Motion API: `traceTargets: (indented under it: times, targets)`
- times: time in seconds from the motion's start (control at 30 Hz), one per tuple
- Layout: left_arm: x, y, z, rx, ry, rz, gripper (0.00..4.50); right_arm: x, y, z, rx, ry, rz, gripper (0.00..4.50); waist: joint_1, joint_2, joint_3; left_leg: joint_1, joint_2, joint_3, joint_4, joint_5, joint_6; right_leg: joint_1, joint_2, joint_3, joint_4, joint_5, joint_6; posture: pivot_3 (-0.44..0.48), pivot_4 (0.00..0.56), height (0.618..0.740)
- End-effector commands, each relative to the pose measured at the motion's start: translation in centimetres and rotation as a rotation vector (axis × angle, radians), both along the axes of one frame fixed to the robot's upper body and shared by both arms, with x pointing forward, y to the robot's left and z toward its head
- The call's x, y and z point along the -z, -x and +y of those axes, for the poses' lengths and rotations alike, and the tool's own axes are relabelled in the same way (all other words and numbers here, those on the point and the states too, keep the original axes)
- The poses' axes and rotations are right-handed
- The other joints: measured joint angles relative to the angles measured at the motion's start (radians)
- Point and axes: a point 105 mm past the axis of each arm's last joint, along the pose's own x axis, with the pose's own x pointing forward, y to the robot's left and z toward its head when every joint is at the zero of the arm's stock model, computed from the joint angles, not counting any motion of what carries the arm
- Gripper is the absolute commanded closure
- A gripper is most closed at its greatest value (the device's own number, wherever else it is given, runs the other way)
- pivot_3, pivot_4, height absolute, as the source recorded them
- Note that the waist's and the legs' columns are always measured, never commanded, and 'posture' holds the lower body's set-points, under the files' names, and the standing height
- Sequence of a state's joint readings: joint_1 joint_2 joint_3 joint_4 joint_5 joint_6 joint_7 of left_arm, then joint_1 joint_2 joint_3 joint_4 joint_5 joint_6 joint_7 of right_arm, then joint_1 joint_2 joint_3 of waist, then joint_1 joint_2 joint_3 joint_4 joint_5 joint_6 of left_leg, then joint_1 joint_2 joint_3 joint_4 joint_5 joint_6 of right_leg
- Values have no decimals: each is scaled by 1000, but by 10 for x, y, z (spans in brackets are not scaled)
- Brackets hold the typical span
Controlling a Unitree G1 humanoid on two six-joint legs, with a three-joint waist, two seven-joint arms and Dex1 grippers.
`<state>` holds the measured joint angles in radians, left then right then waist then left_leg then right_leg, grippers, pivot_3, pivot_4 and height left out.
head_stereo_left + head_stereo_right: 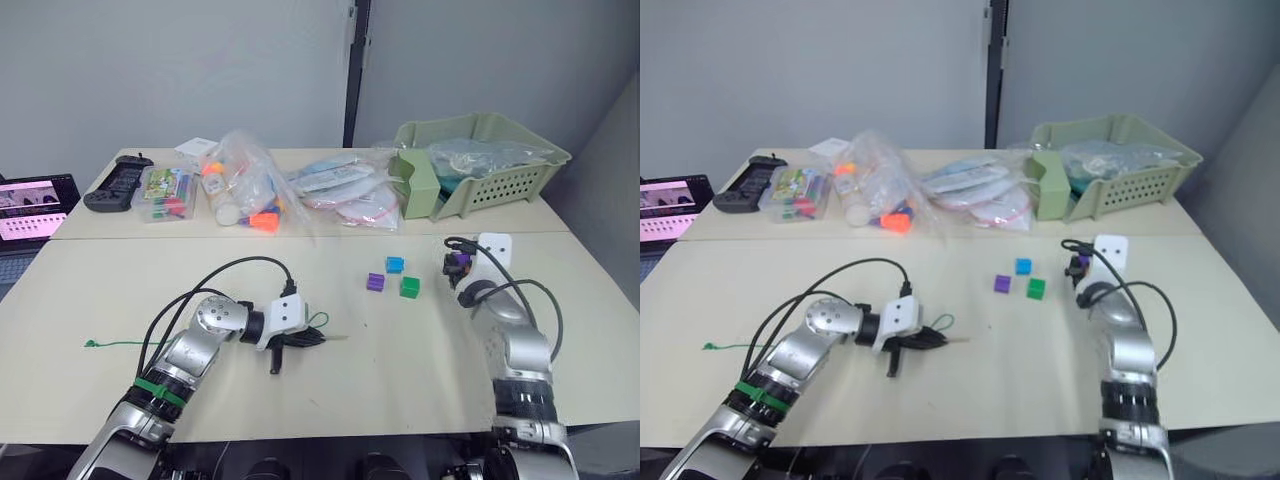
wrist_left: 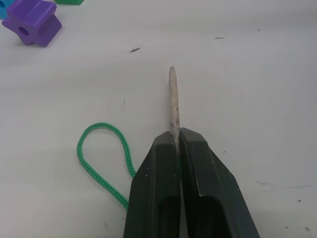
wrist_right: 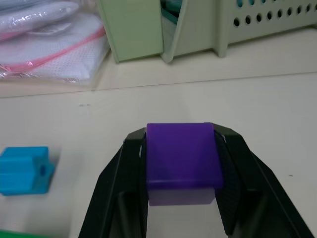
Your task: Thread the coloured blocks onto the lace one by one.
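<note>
My left gripper [image 2: 177, 141] is shut on the green lace [image 2: 101, 163], just behind its pale stiff tip [image 2: 173, 101], which points toward the blocks. The lace trails left across the table to its far end [image 1: 92, 344]. A purple block [image 1: 375, 282], a blue block [image 1: 395, 265] and a dark green block [image 1: 409, 287] sit together mid-table. My right gripper [image 3: 179, 144] is to their right, shut on another purple block [image 3: 180, 161] held just above the table.
Along the back of the table [image 1: 400, 380] lie clear bags of toy pieces [image 1: 245, 190], flat plastic packets [image 1: 345, 195], a pale green basket [image 1: 480, 165], a small clear box [image 1: 165, 193] and a black controller [image 1: 115, 185]. A laptop [image 1: 30, 210] is at far left.
</note>
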<state>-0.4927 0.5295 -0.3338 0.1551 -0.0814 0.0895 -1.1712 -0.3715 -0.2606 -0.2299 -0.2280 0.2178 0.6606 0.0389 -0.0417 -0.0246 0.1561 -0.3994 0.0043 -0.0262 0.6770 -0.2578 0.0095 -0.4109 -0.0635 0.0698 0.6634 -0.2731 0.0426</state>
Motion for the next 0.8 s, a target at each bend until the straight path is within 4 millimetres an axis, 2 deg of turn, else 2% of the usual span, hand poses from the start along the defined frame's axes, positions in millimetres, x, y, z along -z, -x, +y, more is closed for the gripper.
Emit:
traceTargets:
  times: [0.03, 0.17, 0.27, 0.5, 0.73, 0.8]
  targets:
    - [-8, -2, 2, 5, 13, -27, 4500, -40, 43, 50, -163, 1, -103, 3312, -1, 0, 0, -1, 0, 0, 0, 0, 0, -2, 0, 0, 0, 0, 0, 0, 150, 740]
    - [-7, -5, 2, 3, 9, -21, 4500, -21, 102, 125, -426, 14, -22, 3312, -1, 0, 0, -2, 2, -1, 1, 0, 0, -2, 2, -1, 1, 0, 0, 0, 150, 740]
    - [-8, -4, 3, 12, 3, -16, 4500, 8, 112, 145, -468, 30, 73, 3312, -1, 0, 0, -2, 1, -1, 2, 0, 0, -2, 2, 0, 0, 0, 0, 0, 150, 740]
    - [-11, -2, 12, 14, -26, -15, 4500, 74, 98, 136, -373, 59, 217, 3312, 1, 0, 0, 2, -2, 0, 3, 2, -1, 6, 3, -1, -8, 0, 1, 0, 150, 740]
    - [-15, -2, 17, 6, -39, -18, 4500, 96, 89, 135, -349, 46, 237, 3312, -3, -1, 0, 5, 1, 1, 3, 2, -1, 7, 4, -1, -7, 0, 1, 0, 150, 740]
    - [-16, -3, 18, 1, -40, -19, 4500, 96, 88, 135, -347, 14, 233, 3312, -3, -1, 0, 7, 3, 1, 3, 3, 0, 9, 4, -1, -7, 0, 1, 0, 150, 740]
